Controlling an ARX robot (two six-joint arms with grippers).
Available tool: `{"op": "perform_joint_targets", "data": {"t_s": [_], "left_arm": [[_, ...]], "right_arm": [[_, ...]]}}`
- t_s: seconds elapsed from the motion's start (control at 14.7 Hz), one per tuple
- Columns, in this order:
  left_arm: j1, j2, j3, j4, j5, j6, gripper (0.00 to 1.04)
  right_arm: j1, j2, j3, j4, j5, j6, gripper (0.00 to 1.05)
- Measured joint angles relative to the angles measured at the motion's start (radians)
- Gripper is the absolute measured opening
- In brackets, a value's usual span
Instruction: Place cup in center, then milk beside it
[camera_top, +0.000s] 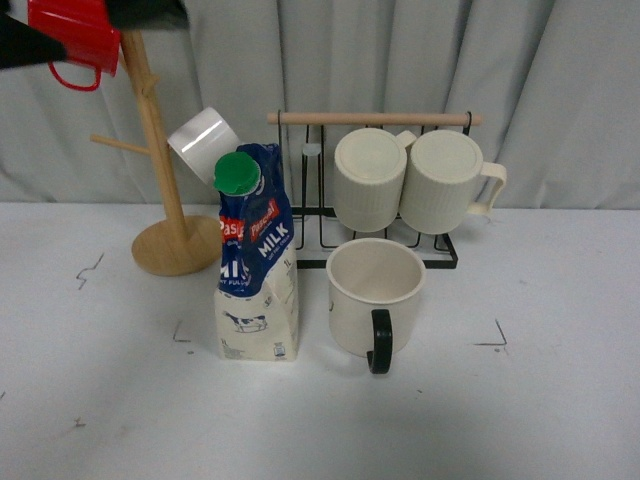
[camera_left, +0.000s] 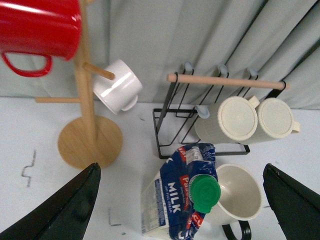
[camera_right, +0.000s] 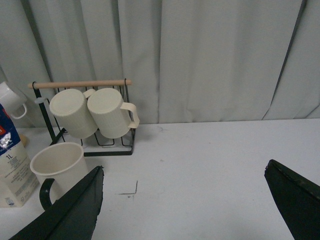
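Observation:
The cup (camera_top: 375, 290), cream with a black handle (camera_top: 379, 342) turned to the front, stands upright on the white table in the middle. The milk (camera_top: 257, 265), blue-topped with a green cap (camera_top: 238, 174), stands just to its left, close beside it. In the left wrist view my left gripper (camera_left: 180, 205) is open and empty, high above the milk (camera_left: 175, 200) and the cup (camera_left: 240, 192). In the right wrist view my right gripper (camera_right: 182, 205) is open and empty over bare table, with the cup (camera_right: 57, 165) and the milk (camera_right: 10, 165) off to one side.
A wooden mug tree (camera_top: 170, 200) holds a red mug (camera_top: 80, 40) and a small white mug (camera_top: 203, 140) at the back left. A black wire rack (camera_top: 375, 118) behind the cup holds two ribbed cream mugs (camera_top: 370, 180). A grey curtain closes the back.

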Motion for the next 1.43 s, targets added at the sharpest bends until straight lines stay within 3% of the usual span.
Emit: {"op": "perform_joint_targets", "data": {"t_s": [0.07,0.14,0.2,0.27,1.43], "left_arm": [[0.118,-0.213,-0.145,0.216,-0.064,0.127,0.85],[0.196,-0.412,-0.415,0.411,-0.039,0.220,0.47],[0.268,-0.500,-0.587,0.448,0.043,0.232,0.09],[0.276,-0.599,-0.689,0.453,0.051,0.232,0.02],[0.277,-0.908,-0.838,0.298,0.051,0.232,0.02]], "right_arm": [[0.000,0.000,0.000,0.000,0.000,0.000,0.98],[0.000,0.000,0.000,0.000,0.000,0.000,0.98],[0.000,0.000,0.000,0.000,0.000,0.000,0.98],[0.000,0.000,0.000,0.000,0.000,0.000,0.98],[0.000,0.000,0.000,0.000,0.000,0.000,0.98]]}}
